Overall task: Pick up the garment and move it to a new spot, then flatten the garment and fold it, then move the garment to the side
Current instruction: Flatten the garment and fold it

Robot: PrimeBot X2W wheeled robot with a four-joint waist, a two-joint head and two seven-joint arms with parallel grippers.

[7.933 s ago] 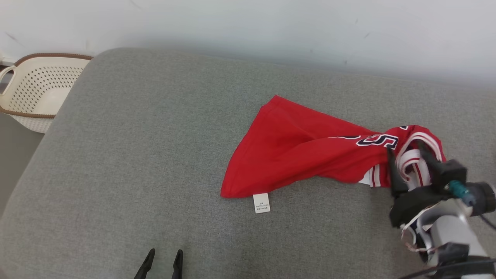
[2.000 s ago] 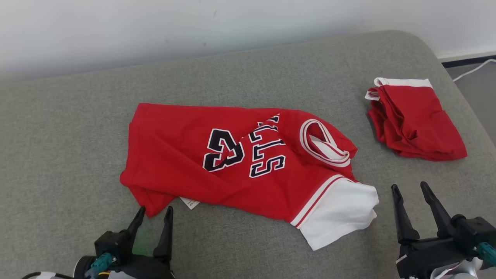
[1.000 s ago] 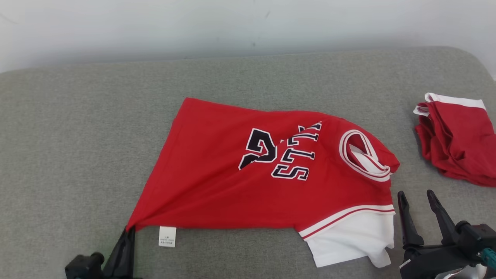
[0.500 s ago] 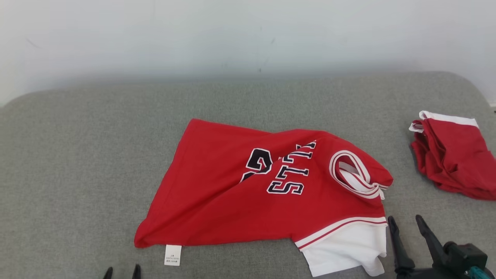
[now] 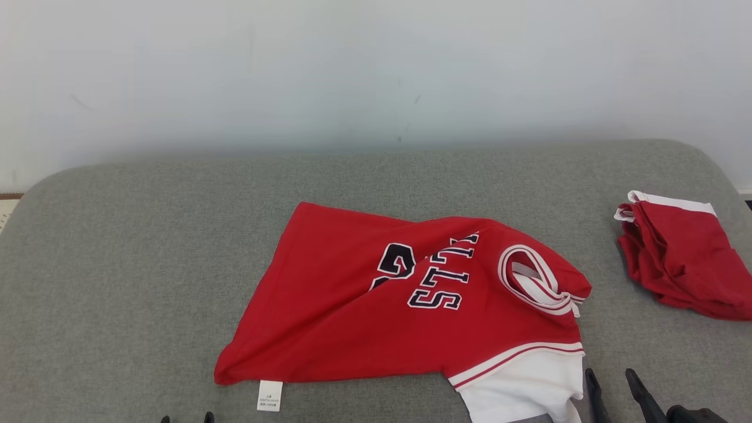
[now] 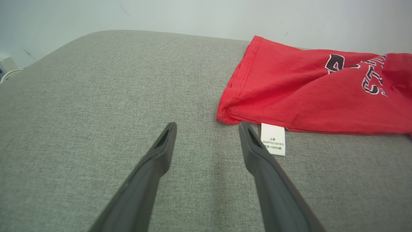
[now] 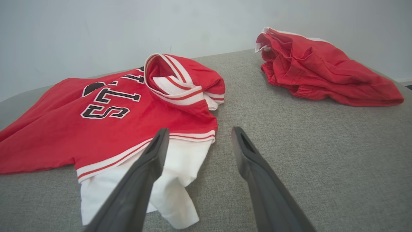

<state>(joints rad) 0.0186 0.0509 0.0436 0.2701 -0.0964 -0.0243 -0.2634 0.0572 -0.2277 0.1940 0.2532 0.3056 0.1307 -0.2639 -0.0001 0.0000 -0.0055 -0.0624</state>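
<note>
You are at the flattening step: the red jersey (image 5: 411, 317) lies creased about the middle of the grey cushion (image 5: 147, 264), toward its front edge, with a slanted fold across the number. Your left end effector (image 6: 207, 125) is empty with fingers apart, just beside the hem corner (image 6: 225, 117) and care label (image 6: 273, 139). Your right end effector (image 7: 198, 130) is apart too, beside the white sleeve (image 7: 190, 158). Next, I think, you should pinch the hem and the sleeve and pull them outward

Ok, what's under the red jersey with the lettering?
The red jersey lies directly on the grey cushion; a white care tag sticks out at its near corner. Anything else beneath is hidden.
</note>
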